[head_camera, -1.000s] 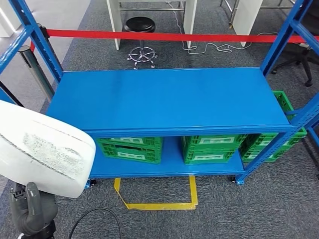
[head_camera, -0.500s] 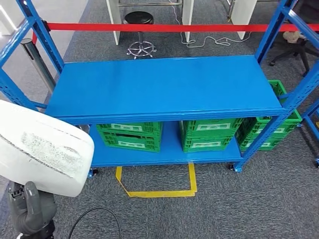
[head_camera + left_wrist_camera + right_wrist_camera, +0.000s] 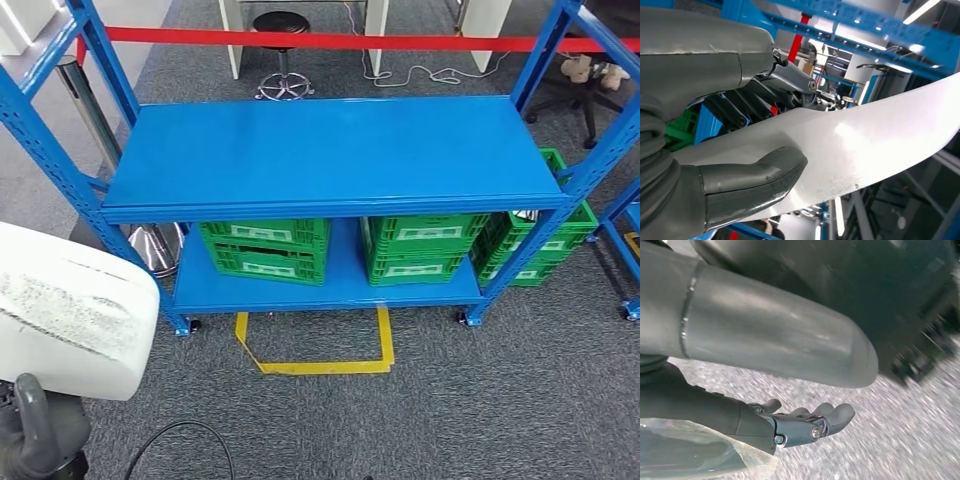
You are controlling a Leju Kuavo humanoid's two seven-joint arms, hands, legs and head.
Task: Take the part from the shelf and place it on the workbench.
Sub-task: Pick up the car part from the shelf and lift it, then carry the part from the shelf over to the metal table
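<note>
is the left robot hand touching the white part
Touching. The left wrist view shows the left robot hand gripping the white part, thumb pressed on one face, fingers on the other.

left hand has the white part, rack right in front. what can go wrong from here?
1. The white part is long and sticks far past the left robot hand, gripped near one end between thumb and fingers; it could twist or slip in the grip.
2. The part's free end sits near the blue rack's left upright; a turn could clip it.
3. A black cable loops from the robot itself: a snag hazard while walking.
</note>
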